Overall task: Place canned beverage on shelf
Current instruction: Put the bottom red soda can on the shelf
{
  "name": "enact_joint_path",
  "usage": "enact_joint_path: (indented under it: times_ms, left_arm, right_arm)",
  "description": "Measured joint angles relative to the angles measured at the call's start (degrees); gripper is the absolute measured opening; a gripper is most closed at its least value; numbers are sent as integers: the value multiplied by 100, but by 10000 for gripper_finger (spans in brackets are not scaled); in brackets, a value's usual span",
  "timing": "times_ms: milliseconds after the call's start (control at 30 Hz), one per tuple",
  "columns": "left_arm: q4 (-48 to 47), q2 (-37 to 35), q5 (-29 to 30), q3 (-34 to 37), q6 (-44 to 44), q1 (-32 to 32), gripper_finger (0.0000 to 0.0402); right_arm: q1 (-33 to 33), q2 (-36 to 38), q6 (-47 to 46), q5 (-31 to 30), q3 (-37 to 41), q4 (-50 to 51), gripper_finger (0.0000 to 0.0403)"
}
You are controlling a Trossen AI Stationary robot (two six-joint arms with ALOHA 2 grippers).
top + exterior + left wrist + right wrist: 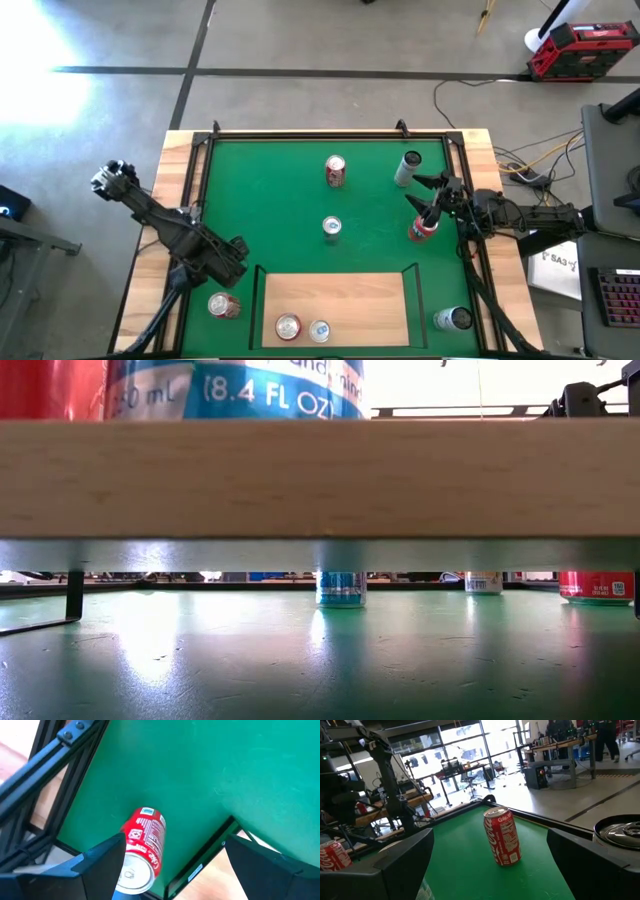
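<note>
1. The shelf (335,290), a pale wood board with a thin black rail, sits at the near edge of the green mat (280,200), midway between the two arms.
2. Two cans stand on the shelf's front edge, touching or nearly so: a red can (288,326) and a blue-and-silver can (319,331).
3. A red can stands upright on the mat just left of the shelf rail. The left gripper (225,262) hangs above it, fingers spread without touching it.
4. A small blue can (332,228) stands upright near the mat's centre; another red can (335,171) stands farther back.
5. The right gripper (428,205) is at the mat's right side, fingers spread wide, with a red upright can (423,229) just beside it; whether they touch cannot be told.
6. A silver can (408,169) stands upright near the far right corner, and a further silver can (453,319) stands on the mat right of the shelf.
7. The wooden worktop (165,200) frames the mat.
</note>
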State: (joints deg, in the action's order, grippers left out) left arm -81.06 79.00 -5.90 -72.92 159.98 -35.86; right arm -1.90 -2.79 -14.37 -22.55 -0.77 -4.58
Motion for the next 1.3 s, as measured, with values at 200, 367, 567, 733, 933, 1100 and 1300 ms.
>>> enact_joint_path:
  times_ms: [200, 367, 567, 733, 933, 1100, 1300]
  left_arm:
    - [-28, 309, -176, -330, 194, -1, 323]
    - [-158, 589, -92, -592, 49, 0, 323]
    - [-192, 892, -96, -861, 195, -73, 323]
    - [-516, 966, -110, -1298, 1105, -315, 323]
    - [-480, 1118, -242, -1730, 1973, -736, 323]
    - [-599, 1644, -241, -2013, 1994, -917, 323]
    - [-878, 2210, -698, -2336, 2006, -1041, 323]
  right_arm:
    - [-1, 0, 0, 0, 0, 0, 381]
    - [-1, 0, 0, 0, 1, 0, 381]
    - [-1, 0, 0, 0, -1, 0, 381]
    - [1, 0, 0, 0, 1, 0, 381]
    - [1, 0, 0, 0, 1, 0, 381]
    - [0, 0, 0, 0, 0, -1, 381]
    - [-1, 0, 0, 0, 0, 0, 381]
